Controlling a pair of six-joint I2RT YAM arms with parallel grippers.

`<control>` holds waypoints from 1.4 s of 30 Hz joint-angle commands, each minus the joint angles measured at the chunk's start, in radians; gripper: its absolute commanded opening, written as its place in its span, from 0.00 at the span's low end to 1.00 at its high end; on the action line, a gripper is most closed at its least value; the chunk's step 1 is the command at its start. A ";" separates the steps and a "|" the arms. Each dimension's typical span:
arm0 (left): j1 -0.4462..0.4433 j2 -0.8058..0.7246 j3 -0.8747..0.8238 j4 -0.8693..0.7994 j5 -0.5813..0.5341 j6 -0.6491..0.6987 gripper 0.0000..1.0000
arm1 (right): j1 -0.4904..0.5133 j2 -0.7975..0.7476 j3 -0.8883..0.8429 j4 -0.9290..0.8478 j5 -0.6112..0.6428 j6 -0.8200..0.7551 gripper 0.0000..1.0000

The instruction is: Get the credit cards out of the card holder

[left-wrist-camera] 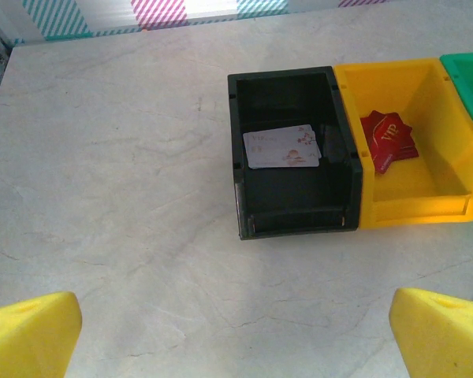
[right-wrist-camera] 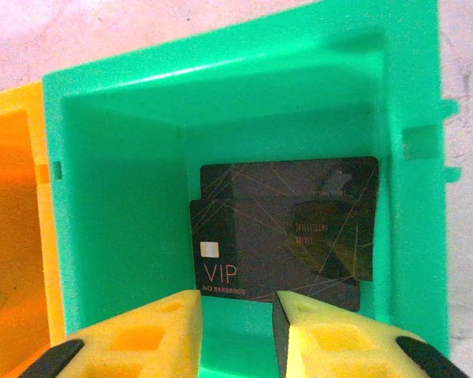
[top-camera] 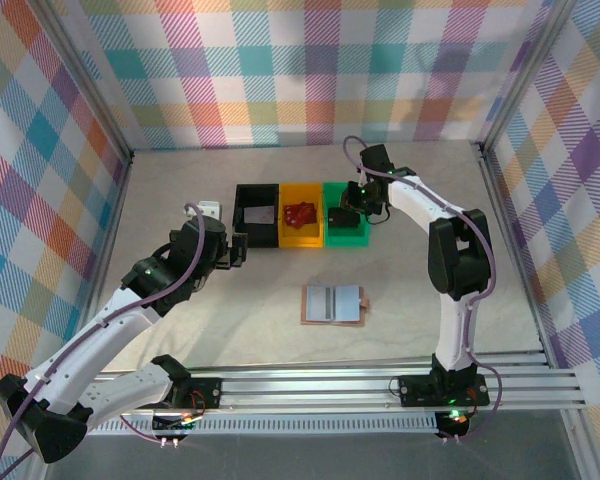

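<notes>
The card holder (top-camera: 333, 303) lies spread open at the table's middle, tan-edged with pale grey and bluish inner panels; whether cards sit in it I cannot tell. Two black credit cards (right-wrist-camera: 288, 224), one marked VIP, lie overlapping on the floor of the green bin (right-wrist-camera: 126, 197). My right gripper (right-wrist-camera: 236, 303) hangs just above them, open by a narrow gap, with bare green floor between its yellow fingers. My left gripper (left-wrist-camera: 235, 303) stands wide open over bare table, to the left of the black bin (left-wrist-camera: 280, 75).
A white card (left-wrist-camera: 282, 147) lies in the black bin and a red VIP card (left-wrist-camera: 388, 140) in the yellow bin (left-wrist-camera: 418, 209). The three bins stand in a row at the table's back (top-camera: 302, 238). Checkered walls enclose the table.
</notes>
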 commanded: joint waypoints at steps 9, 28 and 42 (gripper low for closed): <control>-0.009 0.012 0.006 -0.011 -0.021 0.005 1.00 | -0.008 -0.201 -0.029 -0.064 -0.065 0.082 0.34; -0.078 0.132 0.145 -0.167 0.164 -0.198 1.00 | 0.212 -0.700 -0.708 -0.006 -0.066 0.153 0.24; -0.240 0.134 -0.074 0.018 0.249 -0.610 1.00 | 0.240 -0.733 -0.935 0.101 -0.092 0.187 0.03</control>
